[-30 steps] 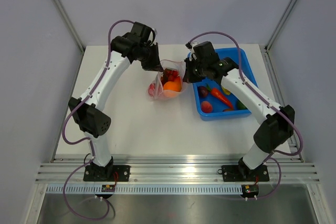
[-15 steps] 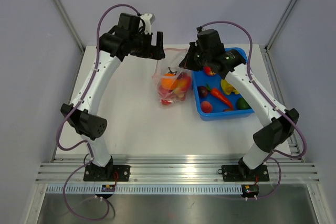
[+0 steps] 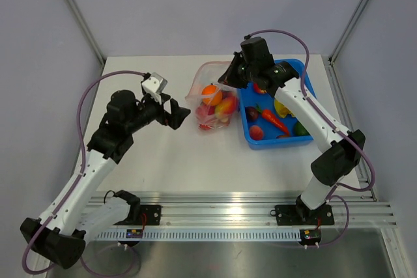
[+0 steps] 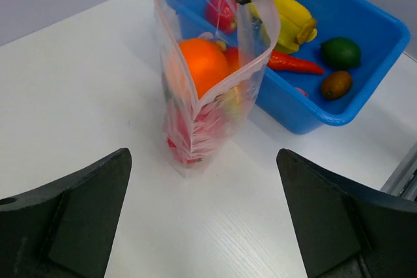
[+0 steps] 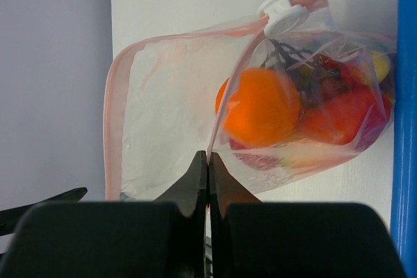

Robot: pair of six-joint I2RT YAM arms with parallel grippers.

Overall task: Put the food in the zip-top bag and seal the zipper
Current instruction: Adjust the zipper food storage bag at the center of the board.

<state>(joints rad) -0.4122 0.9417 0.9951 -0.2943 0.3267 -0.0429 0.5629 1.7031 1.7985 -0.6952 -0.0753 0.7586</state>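
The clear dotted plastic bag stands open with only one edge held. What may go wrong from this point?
1. Only the right fingers pinch one edge of the clear dotted zip-top bag. The open left fingers are away from it, so the floppy bag may tip and spill its toy food.
2. The mouth gapes wide, so the pink zipper strip may not line up for sealing.

On table (image 3: 169, 154): bag (image 3: 207, 73) upright, middle-back. Just right of it, tray (image 3: 280, 142). Some food (image 3: 218, 104) in bag, rest in tray. My right gripper (image 3: 229, 77) at bag's top edge, tray side. My left gripper (image 3: 181, 115) left of bag, apart.
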